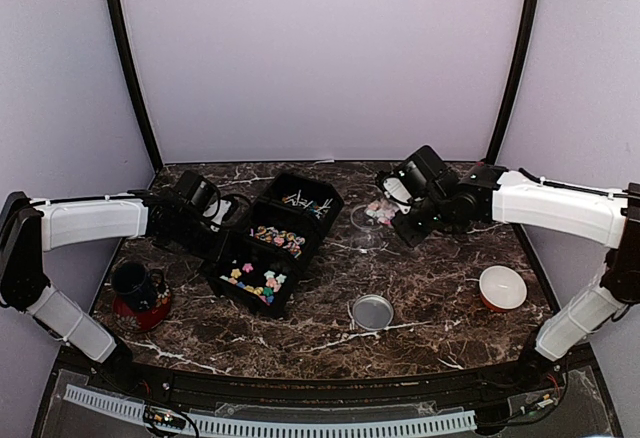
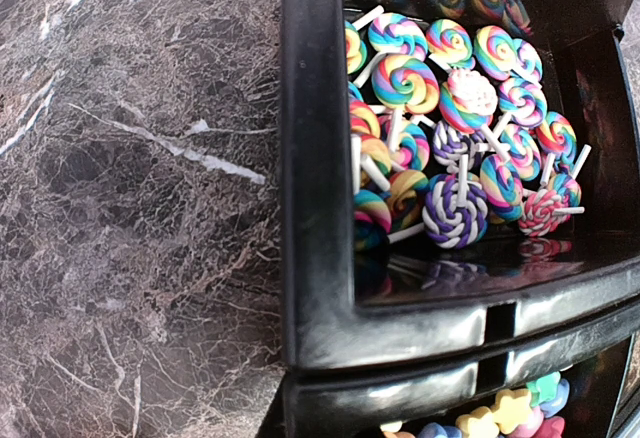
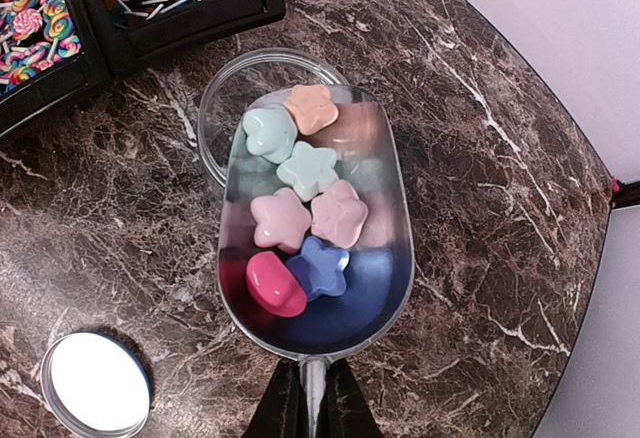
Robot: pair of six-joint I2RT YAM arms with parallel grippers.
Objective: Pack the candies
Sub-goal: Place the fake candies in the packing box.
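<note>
A metal scoop point(image 3: 385, 293) carries several star- and heart-shaped candies point(image 3: 300, 213) in pink, mint, orange and blue. My right gripper point(image 3: 313, 410) is shut on its thin handle. The scoop's front end hangs over the mouth of a clear glass jar point(image 3: 213, 98), which stands right of the black tray point(image 1: 372, 226). More candies point(image 1: 255, 280) fill the near compartment of the black three-part tray point(image 2: 320, 208). My left gripper point(image 1: 222, 230) rests against the tray's left side. Its fingers do not show in the left wrist view, and it is shut.
Swirl lollipops point(image 2: 450, 148) fill the tray's middle compartment and stick sweets point(image 1: 305, 201) the far one. The jar's round lid point(image 1: 372, 311) lies near the front centre. A white bowl point(image 1: 502, 287) sits front right, a dark mug on a red saucer point(image 1: 135, 288) front left.
</note>
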